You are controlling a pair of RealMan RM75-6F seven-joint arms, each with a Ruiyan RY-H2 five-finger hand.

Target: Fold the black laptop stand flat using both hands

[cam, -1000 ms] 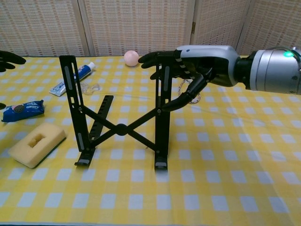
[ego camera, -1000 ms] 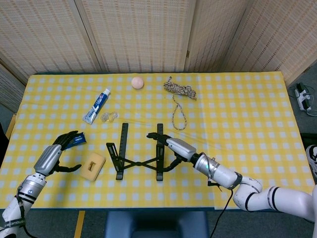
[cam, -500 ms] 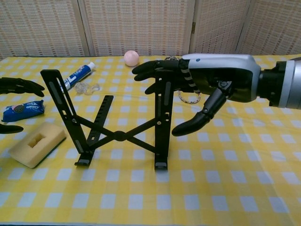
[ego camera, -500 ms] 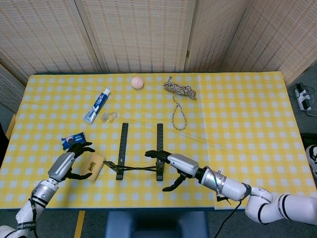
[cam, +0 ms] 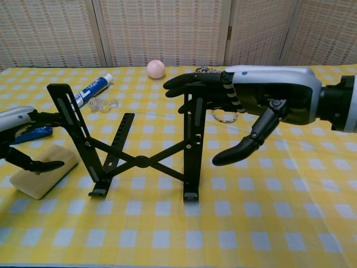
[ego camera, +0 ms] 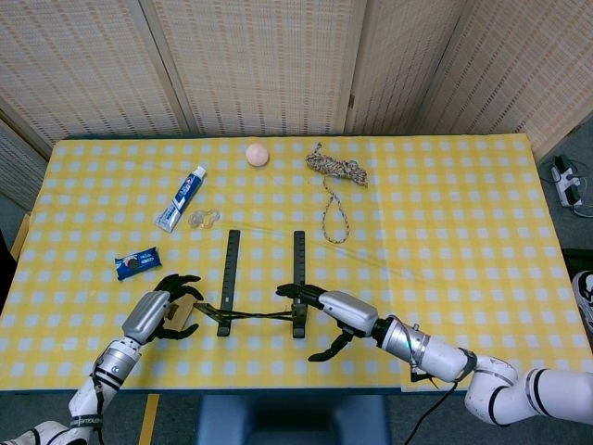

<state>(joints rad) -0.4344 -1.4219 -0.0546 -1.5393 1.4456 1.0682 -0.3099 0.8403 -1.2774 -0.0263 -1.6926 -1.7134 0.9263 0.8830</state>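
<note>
The black laptop stand (ego camera: 259, 295) stands near the table's front edge, its two rails (cam: 191, 145) raised and joined by crossed struts (cam: 142, 161); the left rail leans outward. My right hand (cam: 262, 103) lies over the top of the right rail, fingers (cam: 187, 84) stretched across it and thumb hanging apart below, gripping nothing. In the head view this right hand (ego camera: 338, 311) sits just right of the stand. My left hand (cam: 22, 139) is open beside the left rail, fingers reaching toward it; contact cannot be told. From above, the left hand (ego camera: 162, 315) is left of the stand.
A yellow sponge (cam: 33, 178) lies under my left hand. A blue snack packet (ego camera: 137, 263), a toothpaste tube (ego camera: 181, 199) and a clear plastic piece (ego camera: 204, 220) lie further left and back. A pink ball (ego camera: 258, 154) and a coiled rope (ego camera: 335, 176) are at the back.
My left hand has moved right, over the sponge, up to the stand's left rail. That rail has tilted outward and the stand's raised frame has swung toward the front. My right hand has stayed on the right rail.
</note>
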